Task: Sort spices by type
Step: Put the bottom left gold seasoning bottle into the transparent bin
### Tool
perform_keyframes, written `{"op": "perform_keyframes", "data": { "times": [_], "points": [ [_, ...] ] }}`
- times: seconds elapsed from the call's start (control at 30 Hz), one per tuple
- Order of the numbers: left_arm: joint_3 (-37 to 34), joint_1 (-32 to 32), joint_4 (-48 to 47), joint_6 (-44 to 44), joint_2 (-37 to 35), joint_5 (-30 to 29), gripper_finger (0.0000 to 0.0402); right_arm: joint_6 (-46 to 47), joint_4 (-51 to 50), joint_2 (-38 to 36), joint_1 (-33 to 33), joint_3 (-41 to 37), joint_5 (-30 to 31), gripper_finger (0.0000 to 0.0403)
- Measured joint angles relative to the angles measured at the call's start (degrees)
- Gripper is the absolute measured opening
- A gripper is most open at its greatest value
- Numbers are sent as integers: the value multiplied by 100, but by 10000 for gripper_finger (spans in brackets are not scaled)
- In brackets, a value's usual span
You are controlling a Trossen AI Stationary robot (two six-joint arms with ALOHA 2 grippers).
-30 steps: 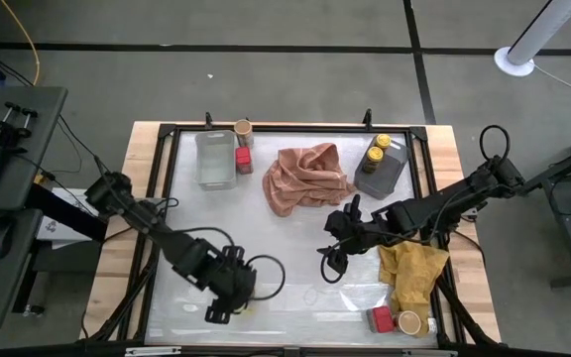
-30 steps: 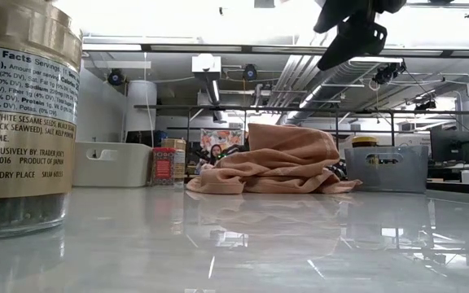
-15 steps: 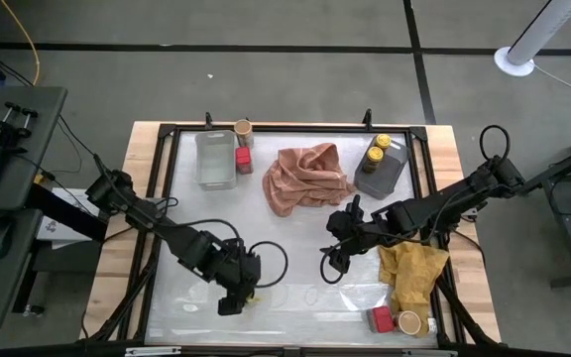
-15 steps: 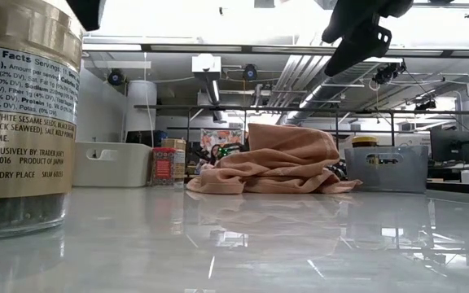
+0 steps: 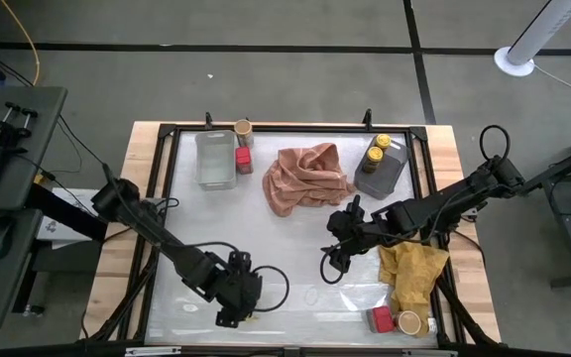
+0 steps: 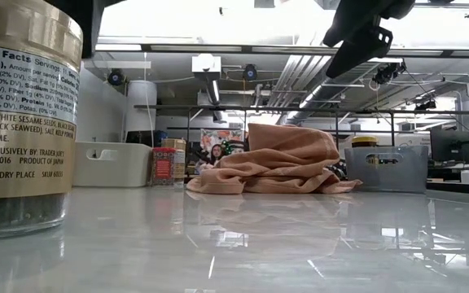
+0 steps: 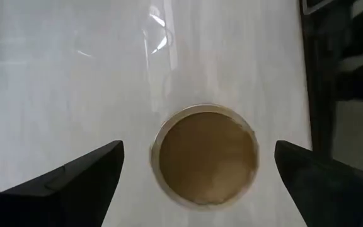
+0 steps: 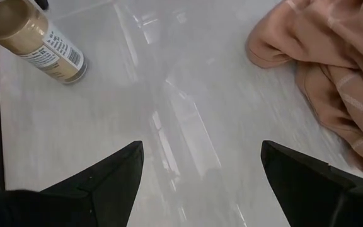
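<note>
Sorting barely begun: left gripper (image 7: 197, 167) spread wide, empty above tan-lidded sesame jar (image 7: 205, 156) at table's near-left edge, right gripper (image 8: 200, 170) likewise wide at mid-table, other spices scattered by trays and cloths.

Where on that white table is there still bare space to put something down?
The widest bare patch lies mid-table, bordered by the pink cloth, the clear tray and the right gripper. The right side is crowded: the grey tray with its jars, the yellow cloth, more spices in the near corner.
</note>
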Motion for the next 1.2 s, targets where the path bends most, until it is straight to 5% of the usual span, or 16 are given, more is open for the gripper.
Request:
{"op": "perform_keyframes", "data": {
  "times": [0.77, 1.2],
  "points": [
    [0, 491, 134, 509, 354, 575, 385, 345, -8, 0, -38, 0, 74, 317],
    [-190, 785, 98, 15, 354, 436, 367, 813, 58, 2, -77, 0, 520, 317]
  ]
}}
